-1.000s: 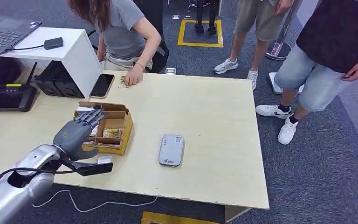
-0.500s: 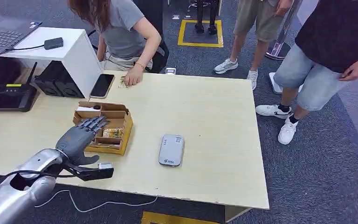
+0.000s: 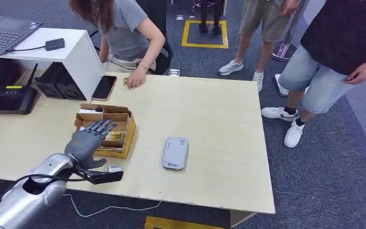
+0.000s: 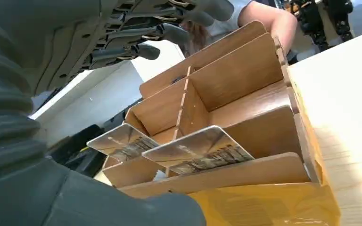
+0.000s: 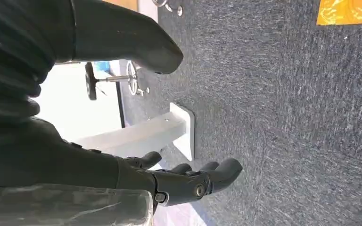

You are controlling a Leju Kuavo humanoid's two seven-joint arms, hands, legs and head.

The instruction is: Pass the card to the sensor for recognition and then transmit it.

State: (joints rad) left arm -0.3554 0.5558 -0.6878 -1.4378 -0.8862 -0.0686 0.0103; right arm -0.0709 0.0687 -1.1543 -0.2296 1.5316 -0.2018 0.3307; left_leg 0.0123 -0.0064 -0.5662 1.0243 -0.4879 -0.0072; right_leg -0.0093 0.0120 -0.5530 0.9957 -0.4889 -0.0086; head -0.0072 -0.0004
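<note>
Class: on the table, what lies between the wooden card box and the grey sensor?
Nothing: the head view shows bare table between the card box and the sensor.

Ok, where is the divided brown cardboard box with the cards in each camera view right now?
Head view: the divided brown cardboard box sits on the pale wooden table, left of the grey card reader, under the left robot hand.
Left wrist view: the box lies just ahead of the fingers, two cards leaning inside.
Right wrist view: not in it; carpet floor.
Shared landmark: the left robot hand over the box.
</note>
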